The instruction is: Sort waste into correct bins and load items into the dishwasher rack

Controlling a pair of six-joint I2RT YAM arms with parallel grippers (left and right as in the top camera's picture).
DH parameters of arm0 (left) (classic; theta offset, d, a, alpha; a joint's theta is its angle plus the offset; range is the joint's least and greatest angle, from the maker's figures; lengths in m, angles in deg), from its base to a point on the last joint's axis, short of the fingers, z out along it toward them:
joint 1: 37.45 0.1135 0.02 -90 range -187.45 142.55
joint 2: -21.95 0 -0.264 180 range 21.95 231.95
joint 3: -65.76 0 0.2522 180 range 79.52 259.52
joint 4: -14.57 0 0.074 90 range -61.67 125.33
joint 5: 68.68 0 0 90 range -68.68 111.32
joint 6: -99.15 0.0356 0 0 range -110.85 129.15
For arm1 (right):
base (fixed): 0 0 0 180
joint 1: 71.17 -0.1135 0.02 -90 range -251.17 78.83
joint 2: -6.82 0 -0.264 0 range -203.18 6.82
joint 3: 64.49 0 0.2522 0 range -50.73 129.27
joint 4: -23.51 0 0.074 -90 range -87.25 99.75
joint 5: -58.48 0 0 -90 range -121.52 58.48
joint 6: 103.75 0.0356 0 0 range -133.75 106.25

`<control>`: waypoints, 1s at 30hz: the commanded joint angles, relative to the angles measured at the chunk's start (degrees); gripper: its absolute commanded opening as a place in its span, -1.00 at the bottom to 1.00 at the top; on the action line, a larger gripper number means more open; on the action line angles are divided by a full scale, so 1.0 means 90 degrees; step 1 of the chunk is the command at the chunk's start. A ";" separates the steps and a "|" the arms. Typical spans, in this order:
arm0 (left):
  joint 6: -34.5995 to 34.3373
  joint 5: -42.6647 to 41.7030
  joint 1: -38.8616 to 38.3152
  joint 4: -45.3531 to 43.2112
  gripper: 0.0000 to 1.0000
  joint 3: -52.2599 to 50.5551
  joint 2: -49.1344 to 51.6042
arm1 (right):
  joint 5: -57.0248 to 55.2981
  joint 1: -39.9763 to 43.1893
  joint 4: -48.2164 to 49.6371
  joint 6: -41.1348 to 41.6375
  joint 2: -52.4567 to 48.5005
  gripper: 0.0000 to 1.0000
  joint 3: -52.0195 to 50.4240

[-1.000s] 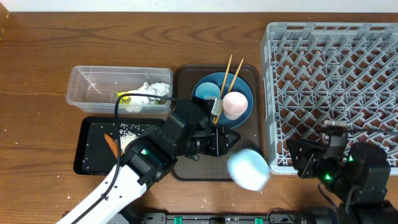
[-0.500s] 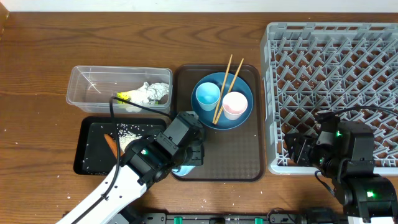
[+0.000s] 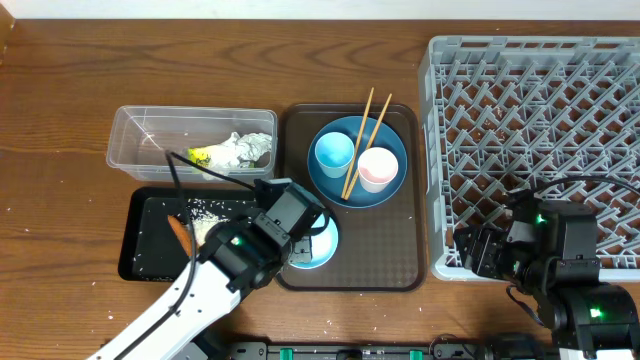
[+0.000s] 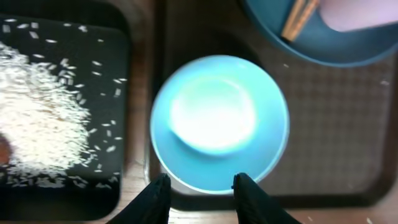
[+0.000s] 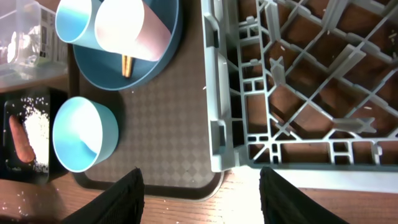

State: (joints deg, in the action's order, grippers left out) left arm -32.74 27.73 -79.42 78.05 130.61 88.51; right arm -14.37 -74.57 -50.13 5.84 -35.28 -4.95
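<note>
Left wrist view: our left claw (image 4: 203,177) hangs part spread and empty over the bowl (image 4: 217,121), parked at 7 o'clock on the brown tray (image 3: 392,250). Right claw (image 5: 202,169) gapes wide, empty too. Grab off-centre and we reckon the rim tips, skidding into the black tray (image 3: 148,240).

Table (image 3: 60,90): wooden; your brown serving tray (image 3: 385,245) sat on it.
Left of that tray: clear tub (image 3: 118,150), black tray (image 3: 145,245).
Right: grey rack (image 3: 540,100).

Bare tray (image 3: 385,250) lies open between bowl (image 3: 326,246) and rack (image 3: 437,150).
</note>
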 commanded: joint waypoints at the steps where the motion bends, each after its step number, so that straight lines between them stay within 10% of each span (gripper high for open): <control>1: -0.0359 0.0610 0.0124 0.0039 -0.27 -0.0039 0.0401 | 0.0206 0.0036 -0.0019 -0.0287 0.0010 0.17 0.0019; 30: -0.0304 -0.0262 0.0758 -0.0821 -0.49 -0.0039 0.2713 | 0.0262 0.0036 -0.0182 -0.0498 0.0010 0.20 0.0019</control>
State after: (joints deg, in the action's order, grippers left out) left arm -35.84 25.72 -72.80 70.48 130.61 112.64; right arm -12.66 -74.57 -51.75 2.54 -35.28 -4.95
